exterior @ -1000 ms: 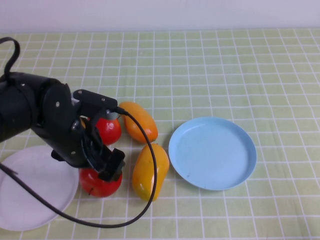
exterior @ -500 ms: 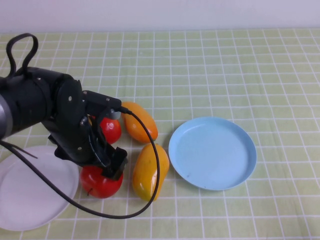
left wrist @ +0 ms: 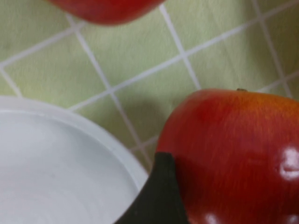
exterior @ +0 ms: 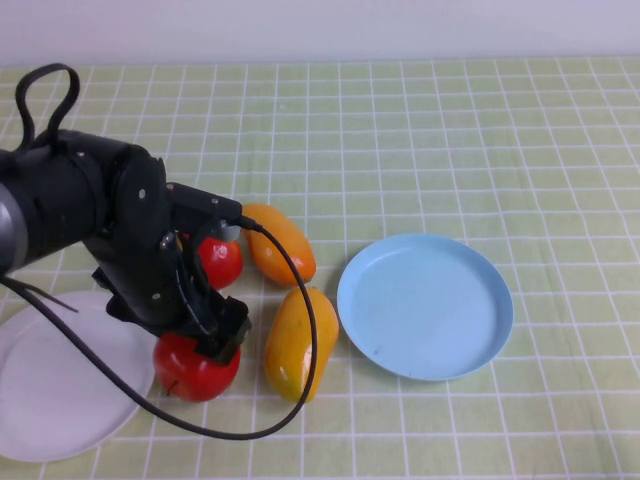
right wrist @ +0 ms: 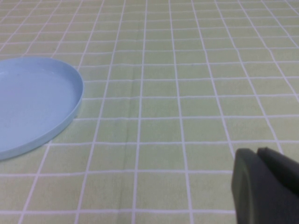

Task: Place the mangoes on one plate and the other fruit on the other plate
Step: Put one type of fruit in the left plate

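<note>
My left gripper [exterior: 200, 338] is down over the near red apple [exterior: 188, 374], shut on it; in the left wrist view one dark finger [left wrist: 159, 196] presses that apple's [left wrist: 233, 149] side. The white plate [exterior: 50, 390] lies just left of it, its rim [left wrist: 93, 140] close beside the finger. A second apple [exterior: 221, 262] sits behind, half hidden by the arm. Two mangoes lie to the right: the orange one [exterior: 281, 243] and the yellower one [exterior: 298, 342]. The light blue plate [exterior: 470, 330] is bare. My right gripper [right wrist: 254, 154] is shut, low over the cloth right of the blue plate [right wrist: 32, 102].
A green checked cloth [exterior: 450, 130] covers the table. A black cable [exterior: 300, 380] loops from the left arm across the yellower mango. The right arm does not show in the high view.
The left arm has sunk lower onto the near apple, and its fingers have drawn in against it. The apple has shifted slightly left. The right gripper has stayed still.
</note>
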Controlling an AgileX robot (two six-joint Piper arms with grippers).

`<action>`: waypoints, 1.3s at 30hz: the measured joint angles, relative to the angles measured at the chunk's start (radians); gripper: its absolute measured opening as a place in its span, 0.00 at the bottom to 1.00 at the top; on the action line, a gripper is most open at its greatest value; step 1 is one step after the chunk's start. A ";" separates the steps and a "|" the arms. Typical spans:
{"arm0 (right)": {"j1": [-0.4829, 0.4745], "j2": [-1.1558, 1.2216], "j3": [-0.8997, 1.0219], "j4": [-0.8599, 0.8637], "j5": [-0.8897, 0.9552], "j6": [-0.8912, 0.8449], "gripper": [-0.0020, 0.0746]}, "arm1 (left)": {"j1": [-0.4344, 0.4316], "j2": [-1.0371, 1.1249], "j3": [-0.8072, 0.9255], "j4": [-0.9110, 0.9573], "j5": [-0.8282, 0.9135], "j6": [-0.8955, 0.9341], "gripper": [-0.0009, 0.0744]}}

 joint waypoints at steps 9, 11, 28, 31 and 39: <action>0.000 0.000 0.000 0.000 0.000 0.000 0.01 | 0.021 -0.065 -0.131 0.087 0.236 -0.002 0.79; 0.000 0.000 0.000 0.000 0.000 0.000 0.01 | 0.065 -0.074 -0.133 0.092 0.265 -0.007 0.79; 0.000 0.000 0.000 0.000 0.000 0.000 0.01 | 0.292 -0.132 0.086 0.213 0.191 -0.024 0.79; 0.000 0.000 0.000 0.000 0.000 0.000 0.01 | 0.292 -0.141 0.086 0.188 0.154 -0.021 0.79; 0.000 0.000 0.000 0.000 0.000 0.000 0.01 | 0.292 -0.141 0.087 0.205 0.124 -0.006 0.90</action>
